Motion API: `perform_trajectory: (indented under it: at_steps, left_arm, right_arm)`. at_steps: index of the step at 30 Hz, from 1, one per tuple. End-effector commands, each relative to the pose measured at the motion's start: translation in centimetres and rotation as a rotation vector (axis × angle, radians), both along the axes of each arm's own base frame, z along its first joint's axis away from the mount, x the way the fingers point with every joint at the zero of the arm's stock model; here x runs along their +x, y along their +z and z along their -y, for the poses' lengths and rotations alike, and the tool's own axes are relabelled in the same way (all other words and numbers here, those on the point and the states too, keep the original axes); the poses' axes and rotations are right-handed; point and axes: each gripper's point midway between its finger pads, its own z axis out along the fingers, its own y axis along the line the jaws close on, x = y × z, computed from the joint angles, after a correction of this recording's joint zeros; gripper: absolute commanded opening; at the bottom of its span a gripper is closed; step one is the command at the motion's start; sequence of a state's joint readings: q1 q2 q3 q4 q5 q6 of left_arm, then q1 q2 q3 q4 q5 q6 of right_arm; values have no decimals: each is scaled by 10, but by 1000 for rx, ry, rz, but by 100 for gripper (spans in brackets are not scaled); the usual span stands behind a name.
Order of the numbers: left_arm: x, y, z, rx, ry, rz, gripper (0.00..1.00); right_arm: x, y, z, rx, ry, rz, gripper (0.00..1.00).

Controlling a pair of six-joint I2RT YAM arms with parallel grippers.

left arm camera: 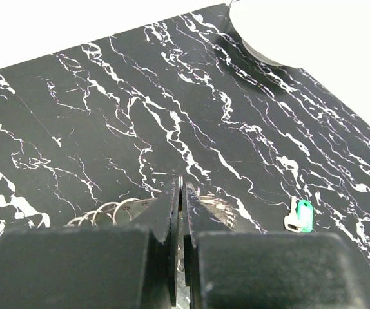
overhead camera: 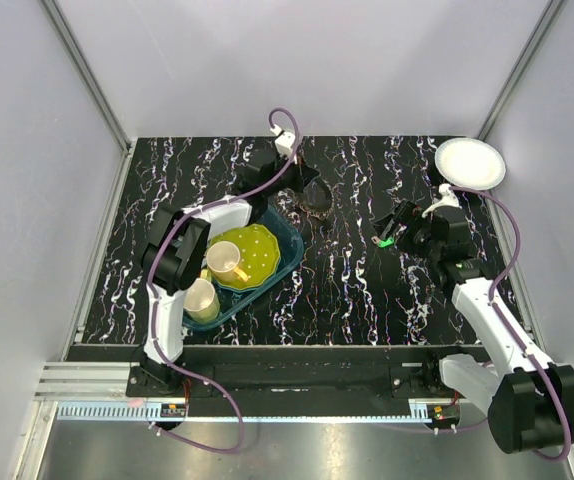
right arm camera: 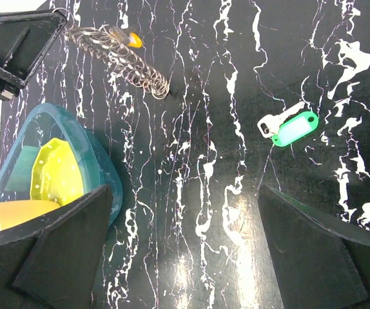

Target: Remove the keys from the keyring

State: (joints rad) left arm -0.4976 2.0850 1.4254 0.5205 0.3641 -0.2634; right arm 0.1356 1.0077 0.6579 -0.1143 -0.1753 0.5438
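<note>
The keyring (right arm camera: 126,59) is a silvery coiled loop hanging from my left gripper above the black marbled table at the far middle, with a small orange tag (right arm camera: 134,40) on it. It also shows in the left wrist view (left arm camera: 107,211), spreading to both sides of the jaws. My left gripper (left arm camera: 181,188) is shut on one end of it, a thin metal edge showing between the tips; it sits at the far centre in the top view (overhead camera: 314,196). A loose key with a green tag (right arm camera: 288,127) lies apart on the table. My right gripper (right arm camera: 185,193) is open and empty, just near of that key.
A teal tray (overhead camera: 289,240) at the left holds a yellow plate (overhead camera: 257,250) and two cups (overhead camera: 225,260). A white plate (overhead camera: 470,162) sits at the far right corner. White walls close in the table.
</note>
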Motion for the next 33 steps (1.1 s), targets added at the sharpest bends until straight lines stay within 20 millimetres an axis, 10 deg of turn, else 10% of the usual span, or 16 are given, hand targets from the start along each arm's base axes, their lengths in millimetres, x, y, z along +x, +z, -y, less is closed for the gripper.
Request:
perform_trajectory:
  at_steps: [1, 9, 21, 33]
  left_arm:
    - [-4, 49, 9, -129, -59, 122, 0]
    - [-33, 3, -30, -52, 64, 62, 0]
    - [-11, -21, -52, 10, 153, 17, 6]
    - [29, -13, -20, -53, 80, -50, 13]
  right_arm:
    - [6, 20, -3, 5, 15, 62, 100]
    - [15, 17, -9, 18, 43, 56, 100]
    - [17, 20, -15, 42, 64, 54, 100]
    - [32, 27, -11, 2, 49, 65, 100]
